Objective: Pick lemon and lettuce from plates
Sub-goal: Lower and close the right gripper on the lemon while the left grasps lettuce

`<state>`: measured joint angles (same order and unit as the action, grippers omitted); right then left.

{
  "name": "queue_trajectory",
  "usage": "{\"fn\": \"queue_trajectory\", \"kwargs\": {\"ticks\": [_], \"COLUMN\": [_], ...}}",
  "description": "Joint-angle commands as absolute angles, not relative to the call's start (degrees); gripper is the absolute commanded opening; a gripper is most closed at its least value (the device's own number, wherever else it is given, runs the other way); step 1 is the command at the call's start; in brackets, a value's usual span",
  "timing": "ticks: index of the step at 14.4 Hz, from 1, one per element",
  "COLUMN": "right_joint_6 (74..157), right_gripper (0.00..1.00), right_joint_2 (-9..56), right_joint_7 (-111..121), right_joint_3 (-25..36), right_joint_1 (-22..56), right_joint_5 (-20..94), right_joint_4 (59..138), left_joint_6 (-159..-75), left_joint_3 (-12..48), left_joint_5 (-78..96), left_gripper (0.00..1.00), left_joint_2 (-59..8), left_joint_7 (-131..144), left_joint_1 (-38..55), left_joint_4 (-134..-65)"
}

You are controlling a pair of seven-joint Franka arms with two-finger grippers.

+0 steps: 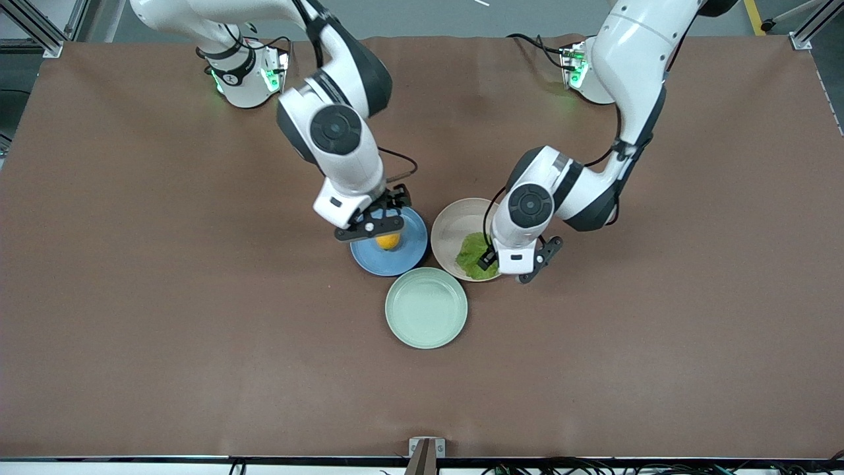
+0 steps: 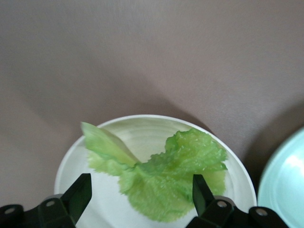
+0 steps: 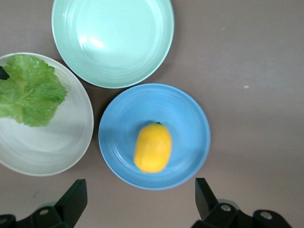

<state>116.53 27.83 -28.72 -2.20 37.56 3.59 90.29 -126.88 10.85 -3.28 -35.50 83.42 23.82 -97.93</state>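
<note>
The lemon (image 1: 388, 242) lies on the blue plate (image 1: 410, 254). My right gripper (image 1: 377, 225) hangs open over that plate's edge nearer the arms' bases. In the right wrist view the lemon (image 3: 153, 147) sits mid-plate (image 3: 185, 118), ahead of the open gripper (image 3: 141, 197), which is apart from it. The lettuce (image 1: 473, 254) lies on the beige plate (image 1: 453, 224). My left gripper (image 1: 513, 262) is open, low over that plate's edge toward the left arm's end. In the left wrist view the lettuce (image 2: 171, 175) lies on the plate (image 2: 142, 128) between the spread fingers of the gripper (image 2: 141, 194).
An empty mint green plate (image 1: 426, 307) sits nearer the front camera, touching or almost touching both other plates. It also shows in the right wrist view (image 3: 114, 38) and the left wrist view (image 2: 285, 175). Brown cloth covers the table (image 1: 198, 330).
</note>
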Motion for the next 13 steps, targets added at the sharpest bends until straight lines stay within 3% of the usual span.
{"fn": "queue_trajectory", "kwargs": {"ticks": [1,4,6,10,12,13], "right_joint_6": [122.49,128.22,128.41,128.32,128.49,128.50], "right_gripper": [1.00,1.00,1.00,1.00,1.00,1.00], "right_joint_2": [31.10,34.10,35.07,34.54,34.63,34.63], "right_joint_7": [-30.32,-30.23,-30.32,-30.41,-30.32,-30.41], "right_joint_3": [-1.58,-1.58,-1.58,-1.58,-1.58,-1.58], "right_joint_1": [38.58,38.50,38.06,38.05,38.41,38.32], "right_joint_5": [4.57,4.75,4.75,6.66,9.05,9.05], "right_joint_4": [92.45,95.00,95.97,98.96,99.75,99.93], "left_joint_6": [-128.58,-128.76,-128.76,-128.41,-128.06,-127.97], "left_joint_3": [10.46,10.46,10.28,10.28,10.28,10.28], "left_joint_5": [-5.27,-5.54,-5.54,-5.54,-5.54,-5.54], "left_gripper": [0.92,0.86,0.73,0.14,0.02,0.01], "left_joint_2": [-38.05,-38.93,-39.55,-39.46,-38.76,-38.41], "left_joint_7": [87.88,88.07,89.73,90.44,90.97,91.05], "left_joint_1": [24.70,24.61,24.61,24.70,24.70,24.70], "left_joint_4": [-96.94,-96.94,-96.94,-96.94,-96.94,-96.86]}}
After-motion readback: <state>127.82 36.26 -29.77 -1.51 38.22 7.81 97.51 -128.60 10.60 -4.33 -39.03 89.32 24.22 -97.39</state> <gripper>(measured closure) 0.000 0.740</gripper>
